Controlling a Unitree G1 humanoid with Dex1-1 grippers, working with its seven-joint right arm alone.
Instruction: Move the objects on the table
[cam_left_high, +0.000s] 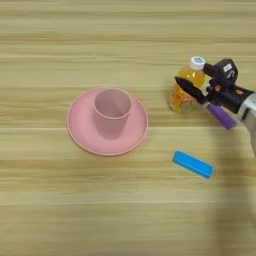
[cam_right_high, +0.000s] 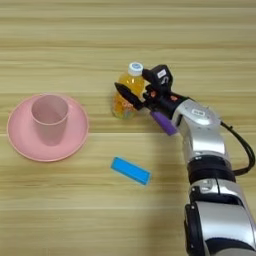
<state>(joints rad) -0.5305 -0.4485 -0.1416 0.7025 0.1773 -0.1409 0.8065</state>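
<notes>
Beside the bottle (cam_right_high: 126, 92), the tool (cam_right_high: 136, 86) straddles it, fingers spread.

The setting is read as a robot test bench or lab tabletop rather than a lived-in room, though nothing beyond the table is shown. The whole view is filled by a light wooden table (cam_left_high: 60, 45) with horizontal grain stripes. Only a few small props are laid out on it, well apart: a pink plate (cam_left_high: 80, 132) with a pink cup (cam_left_high: 112, 111) standing on it, a small orange-juice bottle (cam_right_high: 125, 95), a flat blue block (cam_left_high: 193, 164) and a purple stick (cam_right_high: 164, 123). A silver robot arm (cam_right_high: 202, 131) with exposed cabling is seen reaching in from the right.
</notes>
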